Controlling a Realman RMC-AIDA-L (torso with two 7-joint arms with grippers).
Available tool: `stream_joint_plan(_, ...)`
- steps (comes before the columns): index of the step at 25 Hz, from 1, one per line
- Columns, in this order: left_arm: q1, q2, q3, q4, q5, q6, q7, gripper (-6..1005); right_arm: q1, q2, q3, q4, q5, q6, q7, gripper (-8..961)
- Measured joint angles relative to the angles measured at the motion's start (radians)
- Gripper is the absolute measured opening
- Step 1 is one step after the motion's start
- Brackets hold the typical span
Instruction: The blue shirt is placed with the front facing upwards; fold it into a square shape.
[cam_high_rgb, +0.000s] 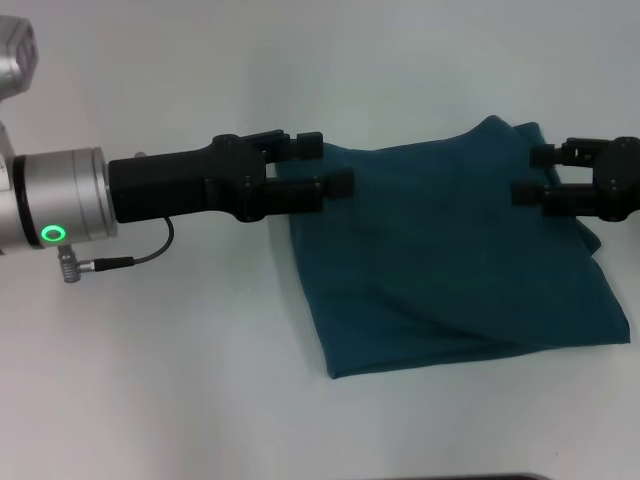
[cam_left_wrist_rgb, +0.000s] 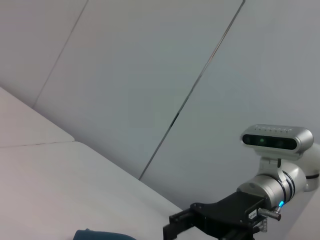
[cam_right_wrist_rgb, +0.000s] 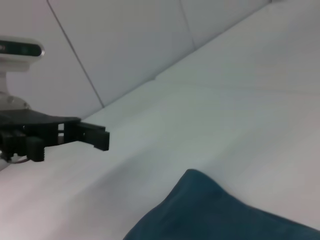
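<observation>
- Nearest, on the white bench (cam_high_rgb: 150, 400): the near folded edge of the blue shirt (cam_high_rgb: 450, 270), running from a near-left corner up toward the right; no lettering showing, plain cloth face up.
- Shirt already doubled into a rough four-sided block, lying right of centre; layers visibly stacked along the near edge, right side bulging out a little.
- Farther back, at the left far corner of the block: left gripper (cam_high_rgb: 322, 167) reaching in from the left, fingers parted one above the other, nothing between them, tips just over the cloth edge.
- At the right far edge: right gripper (cam_high_rgb: 528, 174) coming in from the right, fingers likewise spread and empty, hanging beside the cloth's raised far-right corner.
- Right wrist view: a rounded corner of the shirt close below, the left gripper farther off over bare bench.
- Step in hand, judged: late in the folding, both grippers released at the far edge, either just after laying a fold or lining up for one more.
- Next move, judged: if another fold is wanted, both sets of fingers must close on the far corners together, catching all layers, then carry them evenly toward the near edge; otherwise a clean withdrawal without dragging cloth.
- Farthest: pale wall panels behind the bench.
</observation>
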Motion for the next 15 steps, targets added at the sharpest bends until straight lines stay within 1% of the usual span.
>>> stream_joint_plan(6,-0.007,0.000,0.001,-0.003,0.000,0.000,-0.002,841,-0.005,0.000,0.012,-0.001,0.001,-0.001,-0.002,791)
stream_joint_plan(10,-0.003,0.001,0.019,-0.017,0.014,-0.012,0.016,839,-0.003,0.001,0.010,-0.002,0.001,0.012,-0.001,942)
stream_joint_plan(12,0.003,0.001,0.024,-0.015,0.016,-0.037,0.042,838,0.003,0.002,0.006,-0.002,0.003,0.016,-0.008,942)
stream_joint_plan(15,0.012,0.001,0.027,-0.013,0.018,-0.068,0.078,836,0.016,0.011,0.001,-0.006,0.010,0.011,-0.039,941)
